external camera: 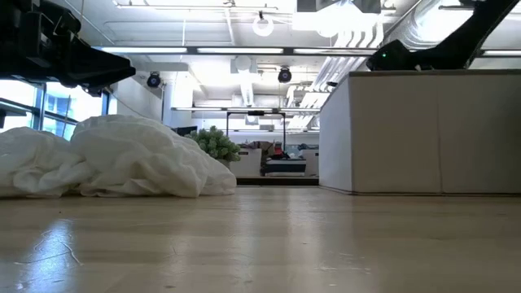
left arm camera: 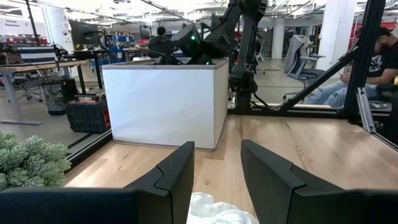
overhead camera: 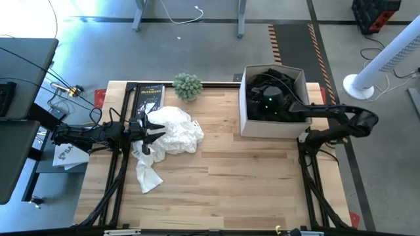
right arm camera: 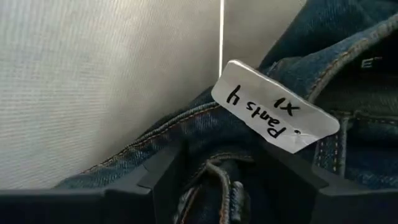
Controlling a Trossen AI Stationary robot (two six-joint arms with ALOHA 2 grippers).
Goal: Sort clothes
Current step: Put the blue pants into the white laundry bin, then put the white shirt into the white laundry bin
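A heap of white clothes (overhead camera: 172,131) lies on the wooden table left of centre, with one strip trailing toward the near edge (overhead camera: 147,177); it also shows in the low view (external camera: 130,159). My left gripper (overhead camera: 156,134) hovers open just above the heap's left part, with white cloth under its fingers (left arm camera: 214,213). Dark clothes (overhead camera: 272,98) fill the white box (overhead camera: 262,128) at the far right. My right gripper (right arm camera: 227,180) is open, reaching down into the box among dark denim pants (right arm camera: 311,56) that carry a white tape label (right arm camera: 273,106). My right gripper's open fingers (right arm camera: 168,180) stand on either side of a denim fold with a stitched seam (right arm camera: 217,186), coming from above into the box. I cannot tell whether they touch it.
A black book with yellow lettering (overhead camera: 147,98) lies on the table's far left, beside a small green plant (overhead camera: 188,86). The box walls (external camera: 407,134) stand tall around my right gripper. Bare wood spreads across the table's near half (overhead camera: 230,183). A person sits beyond the table (left arm camera: 373,56).
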